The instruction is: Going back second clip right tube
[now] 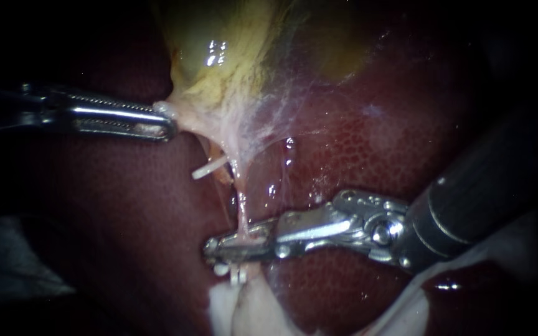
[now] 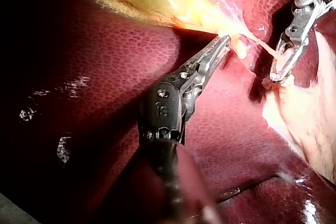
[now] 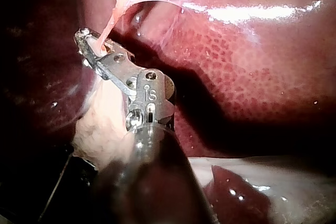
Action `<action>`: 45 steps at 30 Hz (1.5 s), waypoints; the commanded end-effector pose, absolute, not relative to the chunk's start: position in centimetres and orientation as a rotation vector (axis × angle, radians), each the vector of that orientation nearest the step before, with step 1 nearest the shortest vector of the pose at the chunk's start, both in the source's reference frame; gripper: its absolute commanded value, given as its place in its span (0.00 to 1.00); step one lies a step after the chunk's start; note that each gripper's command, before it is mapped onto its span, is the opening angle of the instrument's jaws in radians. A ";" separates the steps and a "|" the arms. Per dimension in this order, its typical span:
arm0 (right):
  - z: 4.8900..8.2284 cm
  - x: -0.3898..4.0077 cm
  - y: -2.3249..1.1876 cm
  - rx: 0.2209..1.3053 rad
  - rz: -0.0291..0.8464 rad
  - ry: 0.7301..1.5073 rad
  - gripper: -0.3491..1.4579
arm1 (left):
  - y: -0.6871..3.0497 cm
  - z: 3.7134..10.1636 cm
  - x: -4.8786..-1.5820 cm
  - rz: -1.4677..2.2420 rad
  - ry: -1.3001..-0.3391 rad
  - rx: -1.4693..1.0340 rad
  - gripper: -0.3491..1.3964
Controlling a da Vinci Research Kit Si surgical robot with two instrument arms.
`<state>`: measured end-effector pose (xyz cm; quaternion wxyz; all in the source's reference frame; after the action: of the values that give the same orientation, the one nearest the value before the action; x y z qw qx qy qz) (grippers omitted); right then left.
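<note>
My left instrument comes in from the left, its jaws shut on the pale tissue at the neck of the yellow gallbladder, and holds it taut. From there a thin pink tube, the right one, runs down over the dark red liver. My right instrument reaches in from the right, its slotted jaws shut on this tube low down. White clips show just below those jaws. Another white clip sits higher, on the strand to the left. The left wrist view shows both instruments.
Pale tissue lies under the tube's lower end and along the lower right. A thin web of membrane spreads from the gallbladder over the liver. The right instrument's thick dark shaft crosses the right side.
</note>
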<state>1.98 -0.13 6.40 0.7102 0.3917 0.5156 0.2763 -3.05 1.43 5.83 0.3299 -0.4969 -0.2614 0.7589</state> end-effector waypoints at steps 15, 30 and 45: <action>6.88 1.97 -0.05 0.767 0.639 1.170 0.45 | 1.42 5.84 -3.05 1.986 -0.683 -1.299 0.00; 6.77 1.54 0.07 0.596 0.509 1.157 0.47 | 1.42 5.83 -3.00 1.987 -0.686 -1.301 0.00; 6.08 0.63 0.33 0.378 0.283 1.119 0.47 | 1.43 5.83 -2.97 1.987 -0.688 -1.301 0.00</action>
<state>0.60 0.33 6.06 0.8217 0.1754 0.5270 0.1277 -2.97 1.43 5.83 0.3282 -0.4972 -0.2629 0.7590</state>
